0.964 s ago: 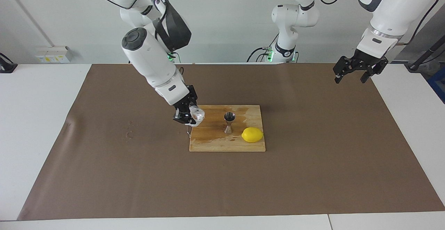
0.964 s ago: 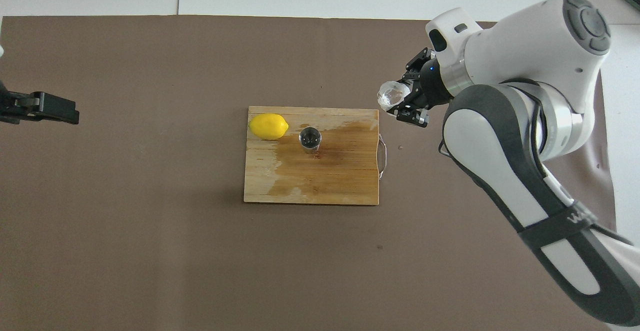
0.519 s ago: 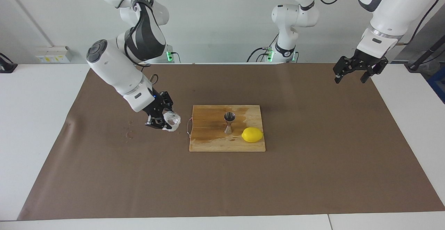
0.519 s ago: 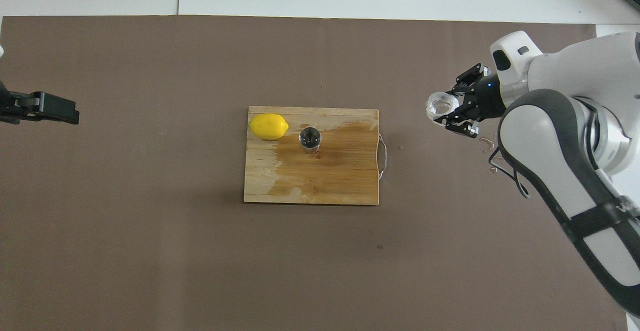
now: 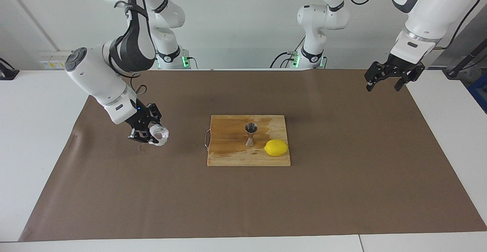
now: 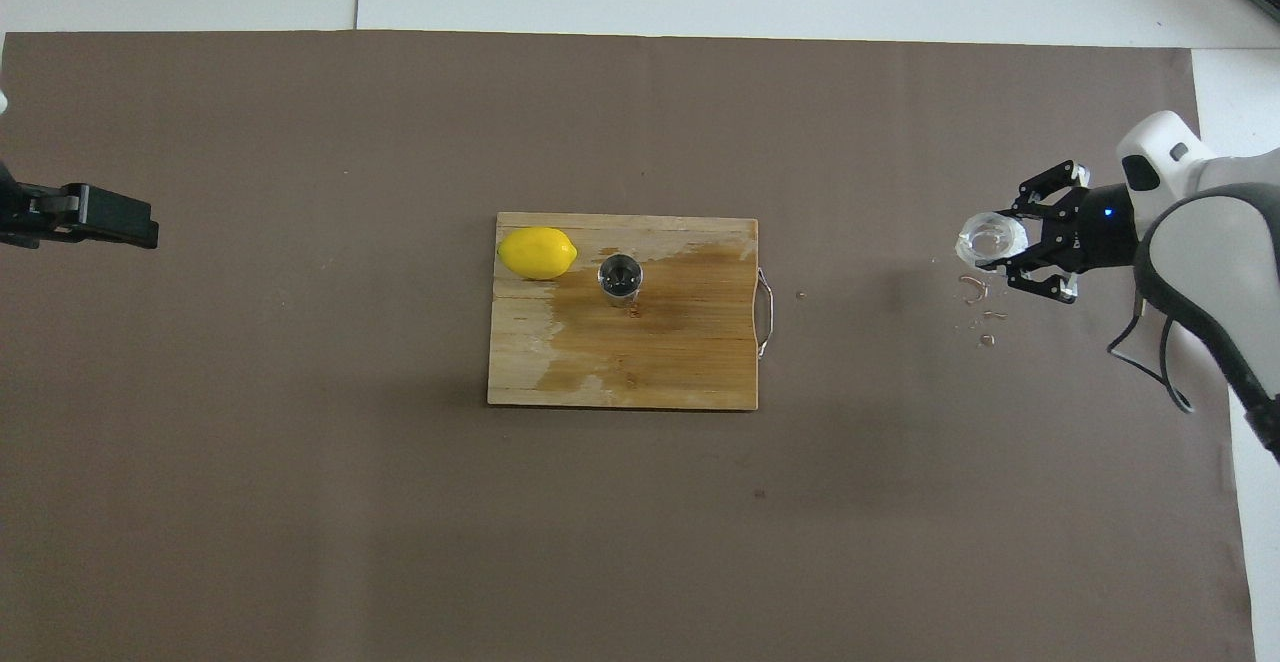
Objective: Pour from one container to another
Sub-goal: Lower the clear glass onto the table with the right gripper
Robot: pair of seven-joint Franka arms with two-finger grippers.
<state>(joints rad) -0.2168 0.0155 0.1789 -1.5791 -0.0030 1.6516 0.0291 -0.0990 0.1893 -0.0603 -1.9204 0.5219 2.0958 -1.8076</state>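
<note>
Though clamped, cup (image 5: 159, 134) clear, faceted

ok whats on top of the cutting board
On the board stand the steel jigger and, beside it toward the left arm's end, a lemon. Much of the wood looks wet. What is inside the jigger cannot be seen.

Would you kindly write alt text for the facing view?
The right gripper holds a clear cup above the brown mat, away from a cutting board bearing a steel jigger and lemon. The left gripper waits open.
</note>
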